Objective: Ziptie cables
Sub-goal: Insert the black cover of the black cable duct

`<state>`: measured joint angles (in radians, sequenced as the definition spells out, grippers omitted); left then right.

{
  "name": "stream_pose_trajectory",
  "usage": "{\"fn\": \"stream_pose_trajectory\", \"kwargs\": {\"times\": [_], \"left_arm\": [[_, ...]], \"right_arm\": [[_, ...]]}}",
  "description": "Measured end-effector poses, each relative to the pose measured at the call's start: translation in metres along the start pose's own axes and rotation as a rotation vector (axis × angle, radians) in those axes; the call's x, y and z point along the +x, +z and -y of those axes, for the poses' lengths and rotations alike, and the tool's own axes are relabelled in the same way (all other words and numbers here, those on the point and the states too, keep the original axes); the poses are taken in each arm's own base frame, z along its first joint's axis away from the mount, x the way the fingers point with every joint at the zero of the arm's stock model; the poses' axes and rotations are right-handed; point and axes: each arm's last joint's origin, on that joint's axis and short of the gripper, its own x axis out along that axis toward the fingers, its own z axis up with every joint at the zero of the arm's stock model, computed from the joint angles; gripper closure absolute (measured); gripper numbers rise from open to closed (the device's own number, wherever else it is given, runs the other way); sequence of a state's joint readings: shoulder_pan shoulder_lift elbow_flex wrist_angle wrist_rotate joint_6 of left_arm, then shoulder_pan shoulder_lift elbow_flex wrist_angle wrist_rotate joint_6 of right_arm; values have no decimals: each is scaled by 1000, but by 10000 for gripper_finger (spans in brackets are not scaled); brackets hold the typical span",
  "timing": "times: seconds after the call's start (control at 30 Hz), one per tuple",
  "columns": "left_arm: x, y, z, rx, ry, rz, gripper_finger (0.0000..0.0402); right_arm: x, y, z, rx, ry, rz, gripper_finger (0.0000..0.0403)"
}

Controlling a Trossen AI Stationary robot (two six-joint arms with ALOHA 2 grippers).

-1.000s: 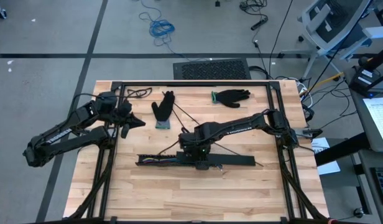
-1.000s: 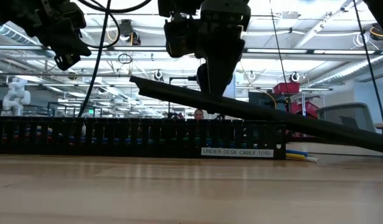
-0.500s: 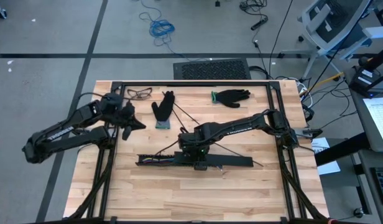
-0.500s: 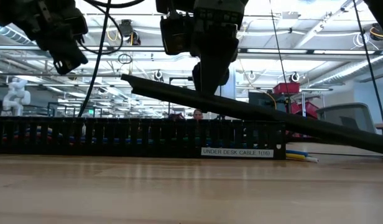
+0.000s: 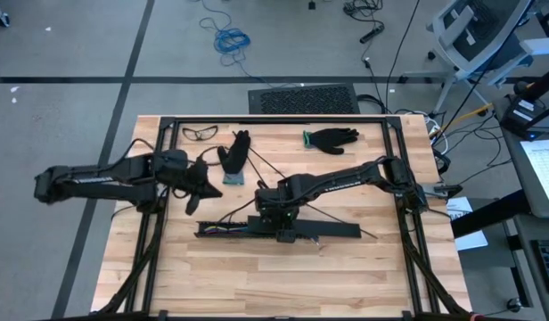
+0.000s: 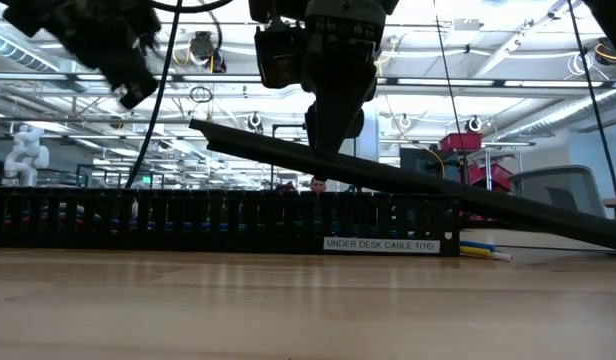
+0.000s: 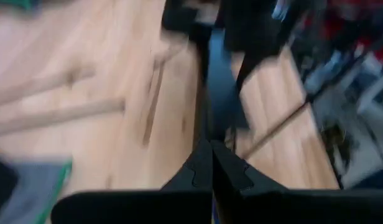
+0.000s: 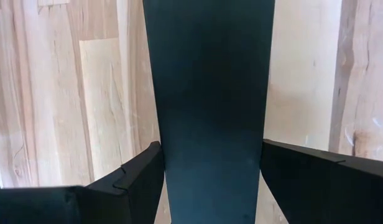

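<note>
The right gripper (image 5: 286,234) is over the middle of the wooden worktop (image 5: 257,276). Its fingers (image 8: 126,186) stand wide apart, one on each side of a flat black cover strip (image 8: 210,106), and they hold it by its edges. In the low view this cover strip (image 6: 408,180) is tilted: one end is lifted under the gripper, the other end goes down toward the worktop on the picture's right. Under it lies the black slotted cable tray (image 6: 218,222), which carries a label "UNDER DESK CABLE".

The cables (image 5: 223,228) lie inside the tray, at its left part in the high view. In the low view yellow and blue ends (image 6: 483,249) come out of the tray beside the label.

The left gripper (image 5: 191,201) hangs above the worktop, to the left of the tray and near a black glove (image 5: 233,157). Its fingers (image 7: 232,171) are pressed together and hold nothing.

A second black glove (image 5: 331,138) and safety glasses (image 5: 200,134) lie near the far edge.
</note>
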<state>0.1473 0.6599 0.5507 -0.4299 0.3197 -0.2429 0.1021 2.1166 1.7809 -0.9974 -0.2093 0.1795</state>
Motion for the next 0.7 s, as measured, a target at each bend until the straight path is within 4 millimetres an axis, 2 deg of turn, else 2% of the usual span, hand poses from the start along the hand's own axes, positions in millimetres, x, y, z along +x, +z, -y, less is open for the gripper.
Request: {"fn": "stream_pose_trajectory", "kwargs": {"times": [0.17, 0.33, 0.7], "left_arm": [[13, -2, 11, -34, 13, 26, 402], [36, -27, 14, -124, -29, 28, 402], [49, -30, 20, -126, -6, 13, 402]], "right_arm": [[0, 0, 1, 2, -2, 1, 163], [0, 0, 1, 9, 1, -1, 163], [6, -2, -8, -2, 5, -15, 163]]}}
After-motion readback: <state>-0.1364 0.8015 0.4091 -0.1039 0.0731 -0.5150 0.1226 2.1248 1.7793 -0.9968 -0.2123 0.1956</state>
